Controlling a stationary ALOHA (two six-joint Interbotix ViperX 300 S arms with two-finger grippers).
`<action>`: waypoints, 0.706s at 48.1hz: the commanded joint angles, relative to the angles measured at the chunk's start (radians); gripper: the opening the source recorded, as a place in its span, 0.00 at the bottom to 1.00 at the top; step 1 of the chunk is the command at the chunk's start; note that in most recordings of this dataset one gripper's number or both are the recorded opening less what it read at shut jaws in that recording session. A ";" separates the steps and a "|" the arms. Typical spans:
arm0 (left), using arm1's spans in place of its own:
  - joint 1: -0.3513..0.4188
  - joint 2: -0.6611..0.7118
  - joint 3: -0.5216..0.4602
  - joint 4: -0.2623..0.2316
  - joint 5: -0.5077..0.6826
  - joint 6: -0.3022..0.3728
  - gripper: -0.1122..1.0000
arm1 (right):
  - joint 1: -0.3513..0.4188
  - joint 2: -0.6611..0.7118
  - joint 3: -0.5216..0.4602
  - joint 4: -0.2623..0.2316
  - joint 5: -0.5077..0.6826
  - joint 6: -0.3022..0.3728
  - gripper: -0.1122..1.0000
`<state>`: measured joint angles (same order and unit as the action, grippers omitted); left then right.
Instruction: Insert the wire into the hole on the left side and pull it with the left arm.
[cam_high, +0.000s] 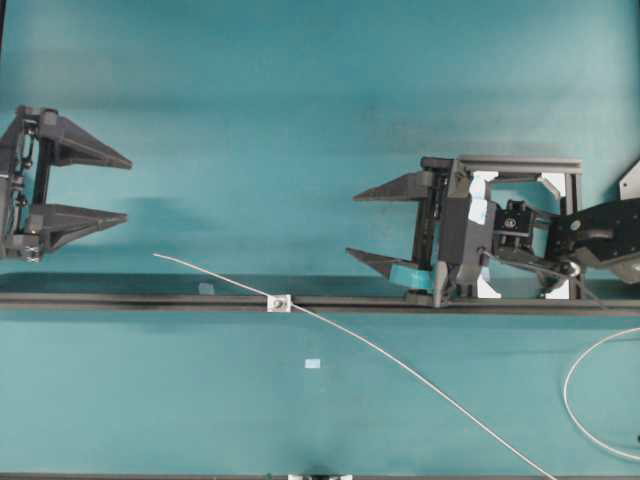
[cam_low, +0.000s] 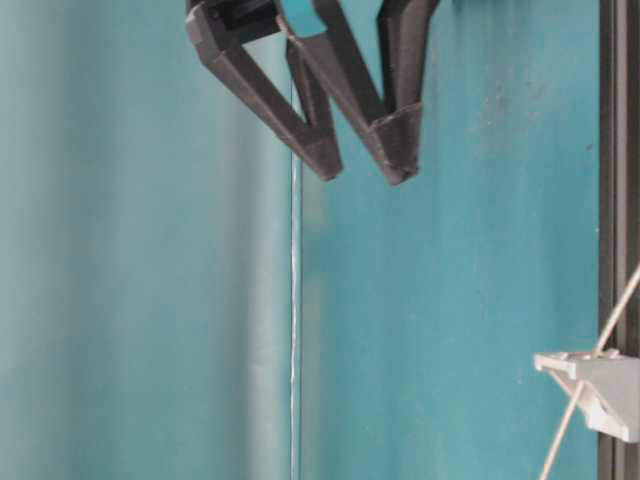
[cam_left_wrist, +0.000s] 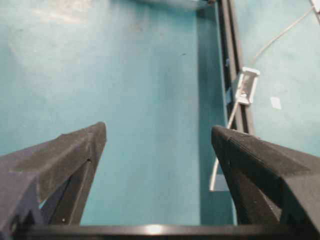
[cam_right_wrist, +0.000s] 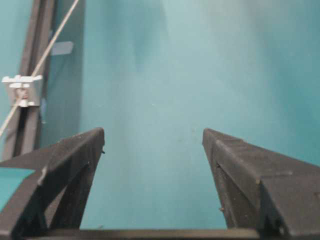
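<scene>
No legible text, label or number anywhere, though small surfaces perhaps too blurred.

We see a teal table (cam_high: 300, 100) crossed by a dark grey, nearly black rail (cam_high: 150, 300). On the rail sits a small white-silver block (cam_high: 278, 302), and a pale grey-white wire (cam_high: 400, 365) runs across it. The left gripper (cam_high: 128, 188) is plain black all over. The right gripper (cam_high: 352, 224) is black too, with teal tape and pale blue-white patches on it. A tiny pale blue scrap (cam_high: 312, 363) lies on the teal surface.
</scene>
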<state>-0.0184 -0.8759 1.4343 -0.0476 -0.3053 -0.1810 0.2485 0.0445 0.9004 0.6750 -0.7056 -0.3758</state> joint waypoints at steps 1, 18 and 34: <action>0.018 -0.008 -0.015 0.003 0.003 0.006 0.65 | -0.015 -0.035 -0.002 -0.003 -0.009 -0.002 0.89; 0.054 -0.011 -0.017 0.003 0.006 0.014 0.65 | -0.032 -0.052 0.009 -0.005 -0.009 -0.009 0.89; 0.054 -0.011 -0.023 0.003 0.006 0.014 0.64 | -0.032 -0.052 0.006 -0.003 -0.011 -0.008 0.89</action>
